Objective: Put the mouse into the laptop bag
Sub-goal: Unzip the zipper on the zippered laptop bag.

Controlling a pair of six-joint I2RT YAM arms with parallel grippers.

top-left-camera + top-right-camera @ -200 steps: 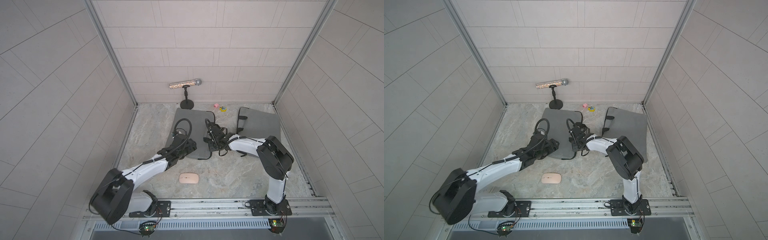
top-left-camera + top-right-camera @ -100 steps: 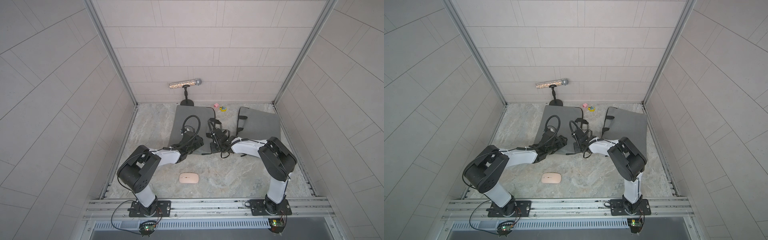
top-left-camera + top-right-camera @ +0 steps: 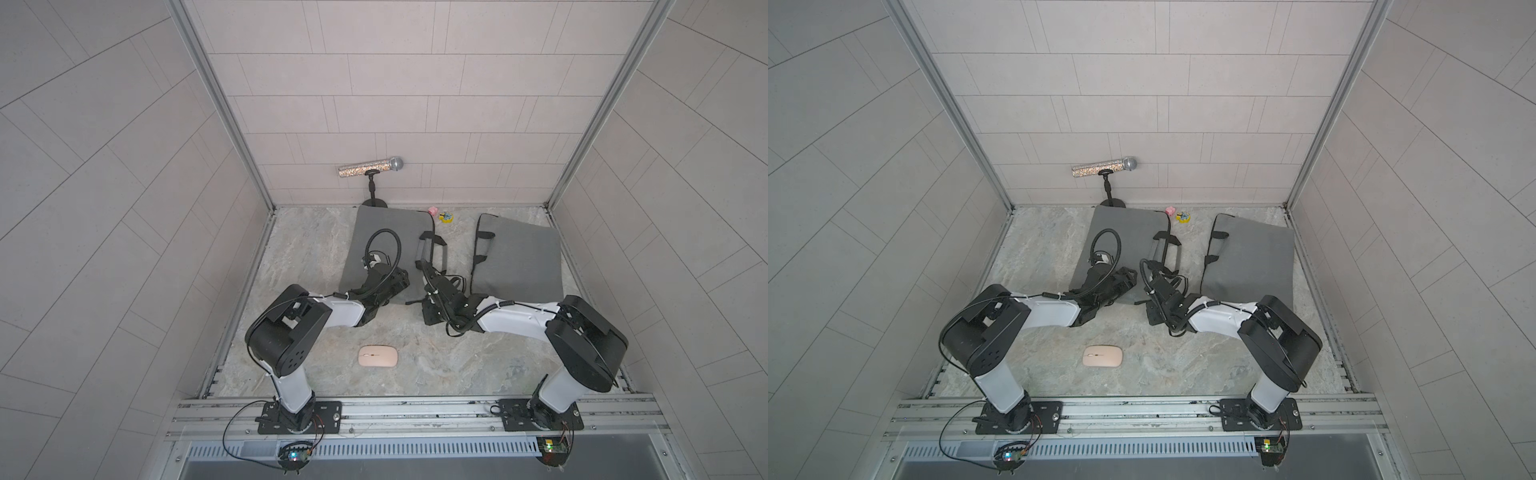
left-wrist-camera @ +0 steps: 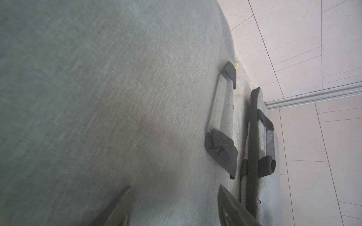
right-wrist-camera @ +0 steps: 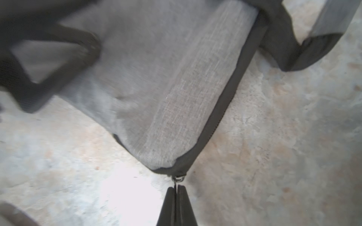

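The right gripper (image 5: pixel 177 188) pinched the zipper pull (image 5: pixel 177 179) at a corner of the laptop bag (image 3: pixel 382 232), the left gripper (image 4: pixel 174 187) hung spread-open over its fabric, and the mouse (image 3: pixel 377 356) lay near the front edge of the counter (image 3: pixel 457 365).

Stone-patterned tabletop (image 3: pixel 415 345) — mouse (image 3: pixel 377 356), laptop bag (image 3: pixel 384 228), second bag (image 3: pixel 519 257), microphone stand (image 3: pixel 374 203).

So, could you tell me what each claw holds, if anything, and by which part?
The right claw pinches the bag by its zipper pull; the left claw, open, holds nothing.

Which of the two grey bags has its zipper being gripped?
The bag nearest the microphone stand; the right gripper pinches its zipper pull. No gripper holds the other bag.
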